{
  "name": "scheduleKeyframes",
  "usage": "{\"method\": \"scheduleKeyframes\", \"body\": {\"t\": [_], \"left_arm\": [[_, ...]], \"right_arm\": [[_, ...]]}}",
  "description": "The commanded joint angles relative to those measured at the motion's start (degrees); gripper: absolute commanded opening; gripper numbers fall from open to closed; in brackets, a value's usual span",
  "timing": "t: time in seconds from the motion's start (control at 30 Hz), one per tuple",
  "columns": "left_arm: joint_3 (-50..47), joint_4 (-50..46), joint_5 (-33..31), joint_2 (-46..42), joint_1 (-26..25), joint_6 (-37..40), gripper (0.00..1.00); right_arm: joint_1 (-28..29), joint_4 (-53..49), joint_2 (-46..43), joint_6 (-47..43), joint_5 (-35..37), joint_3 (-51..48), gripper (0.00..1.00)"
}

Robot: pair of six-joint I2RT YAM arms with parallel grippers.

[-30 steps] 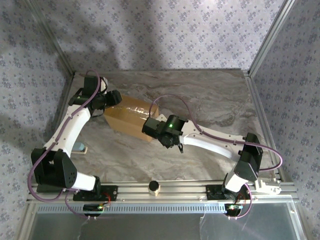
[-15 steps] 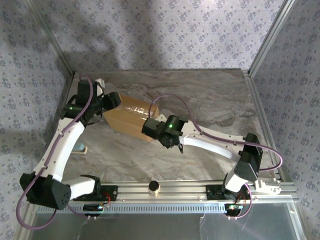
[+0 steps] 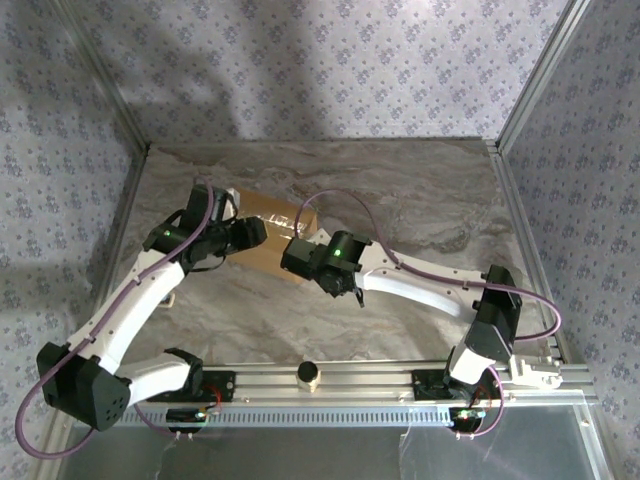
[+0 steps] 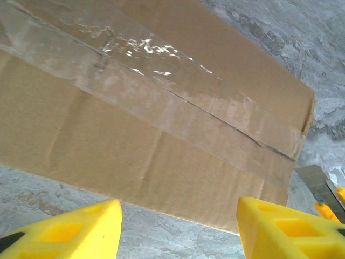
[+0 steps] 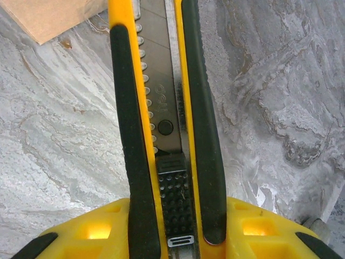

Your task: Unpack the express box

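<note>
— Where your two arms meet, what am I looking at?

— That is the express box [image 3: 268,213], lying flat on the marble table [image 3: 420,200], left of the middle and towards the far side. From above, your arms cover its left end and near right corner.

— And my left gripper [image 3: 252,234]?

— On your left wrist camera it [image 4: 178,218] hovers at the box's [image 4: 135,135] near long edge. Its yellow fingers [image 4: 81,229] stand apart with nothing between them. You can see the top flaps closed under a strip of glossy clear tape [image 4: 178,91] that runs along the seam.

— What about the right gripper [image 3: 298,252]?

— On your right wrist camera it [image 5: 172,224] is clamped on a utility knife [image 5: 161,108], which has a yellow and black handle pointing straight away from the camera. One corner of the box [image 5: 54,16] sits just left of the knife.

— Is the blade on the cardboard?

— On your left wrist camera the grey blade [image 4: 318,186] lies just beside the box's right-hand corner. I cannot tell you whether it touches.
</note>
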Motion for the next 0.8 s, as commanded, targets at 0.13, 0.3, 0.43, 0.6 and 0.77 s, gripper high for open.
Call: {"method": "scheduleKeyframes", "body": {"t": [0.13, 0.3, 0.43, 0.6, 0.77], "left_arm": [[1.7, 1.8, 0.3, 1.4, -0.5, -0.9, 0.59], [3.7, 2.1, -0.2, 3.2, -0.6, -0.7, 0.59], [4.5, 2.8, -1.0, 4.5, -0.7, -0.4, 0.59], [4.7, 3.4, -1.3, 5.9, -0.8, -0.4, 0.59], [3.5, 4.8, -1.8, 6.9, -1.0, -0.8, 0.58]], "right_arm": [[0.4, -2.2, 0.8, 0.1, 2.4, 2.3, 0.0], [0.6, -2.9, 1.3, 0.3, 2.9, 2.6, 0.0], [0.8, -3.1, 1.8, 0.2, 3.1, 2.9, 0.0], [1.0, -3.3, 2.2, 0.2, 3.5, 3.0, 0.0], [1.2, -3.5, 2.3, 0.2, 3.5, 3.1, 0.0]]}}
